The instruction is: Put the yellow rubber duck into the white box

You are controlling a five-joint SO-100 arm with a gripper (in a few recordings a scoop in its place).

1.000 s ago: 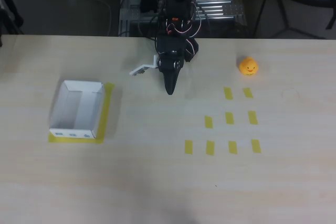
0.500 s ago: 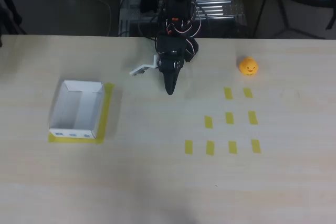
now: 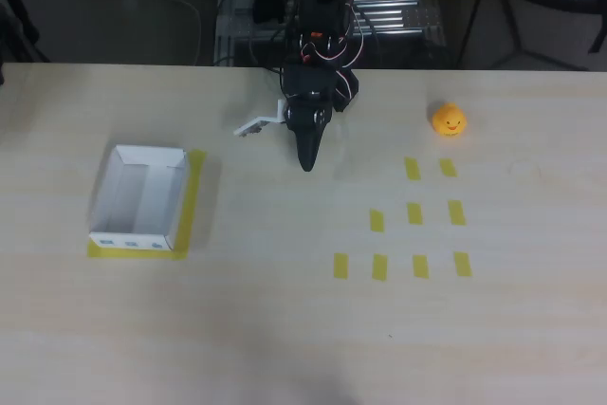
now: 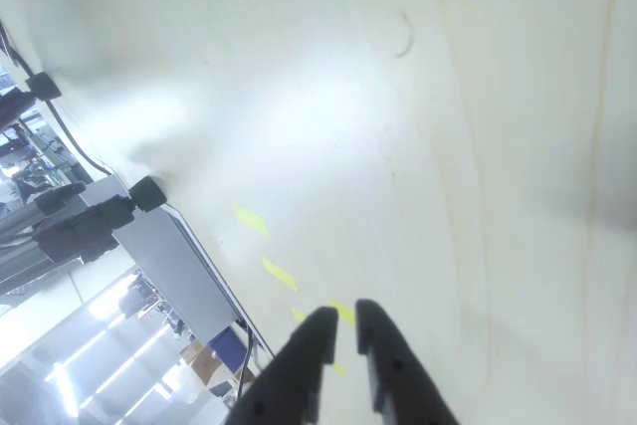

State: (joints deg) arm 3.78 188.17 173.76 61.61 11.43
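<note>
In the overhead view the black arm reaches down from the far edge of the pale wooden table [image 3: 285,329], its gripper [image 3: 306,160] pointing toward the near side and hanging over bare wood near the middle of the table's width; the two dark fingers taper together into a single point there, and in the wrist view the gripper [image 4: 341,322] shows its fingertips [image 4: 320,323] close beside each other with only a narrow slit between them and nothing in it, so the fingers are clenched on nothing; a small white part [image 3: 254,125] sticks out to the left of the arm in the overhead view; the yellow rubber duck [image 3: 449,119] sits upright on the table well to the right of the gripper, near the far edge, its dark smiley face turned up toward the camera, apart from everything else; just below it lie the yellow tape strips [image 3: 414,213], short flat pieces set in loose rows; the white box [image 3: 137,198] stands well to the left of the gripper, open side up, resting on a yellow tape patch [image 3: 195,187] that shows along its right and near sides; small bluish marks run along its near outer wall; in the wrist view several tape strips [image 4: 251,220] show beyond the fingertips on the bright tabletop.
</note>
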